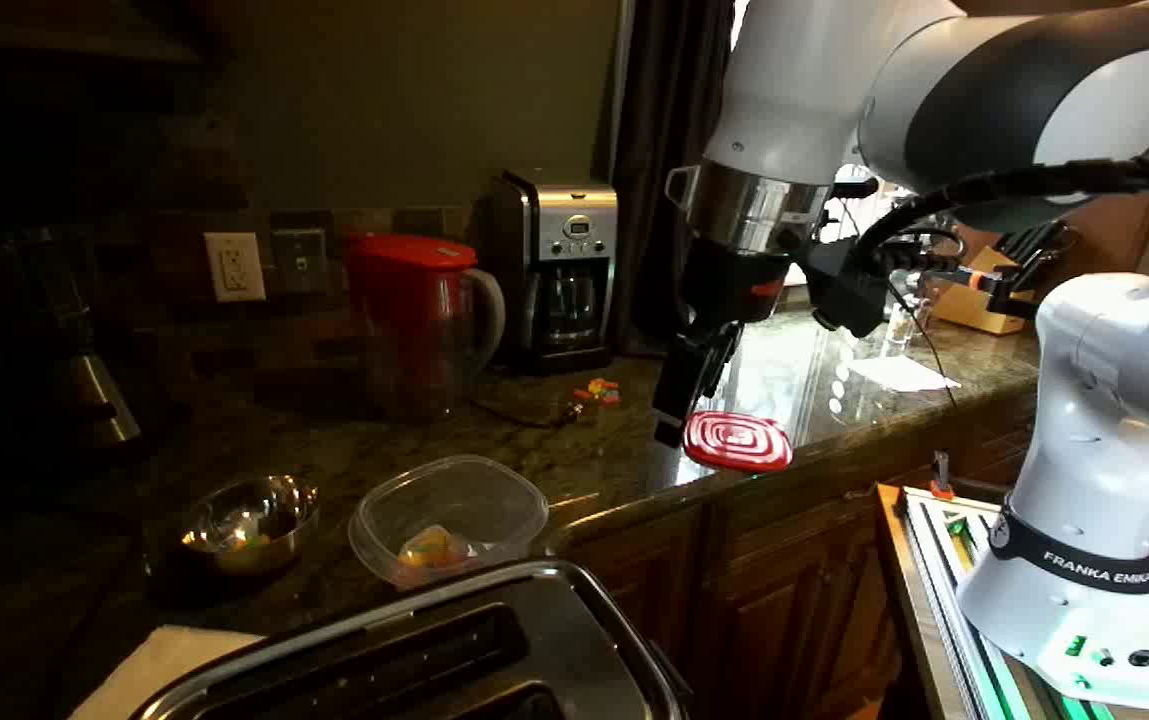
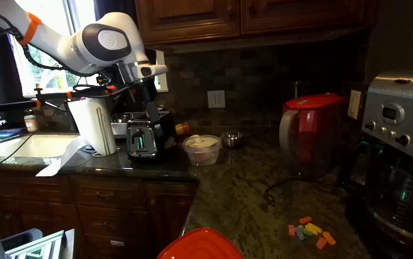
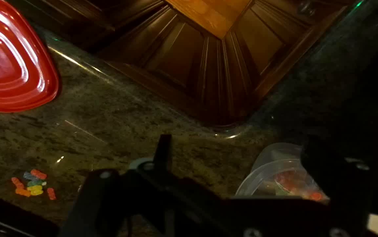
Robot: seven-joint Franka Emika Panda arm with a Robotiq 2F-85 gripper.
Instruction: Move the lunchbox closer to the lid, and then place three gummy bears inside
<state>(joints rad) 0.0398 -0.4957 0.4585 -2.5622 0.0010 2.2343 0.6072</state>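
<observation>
The lunchbox, a clear tub, stands on the counter beside the toaster. A clear bag with coloured pieces lies in it. In the wrist view the tub is partly hidden by the right finger. The red lid lies near the counter's front edge, at the upper left of the wrist view. Several loose gummy bears lie on the counter behind the lid, near the coffee maker. My gripper is open and empty, above the counter.
A toaster stands beside the tub. A metal bowl is near the tub. The red pitcher and coffee maker stand at the back. A cord lies near the gummy bears.
</observation>
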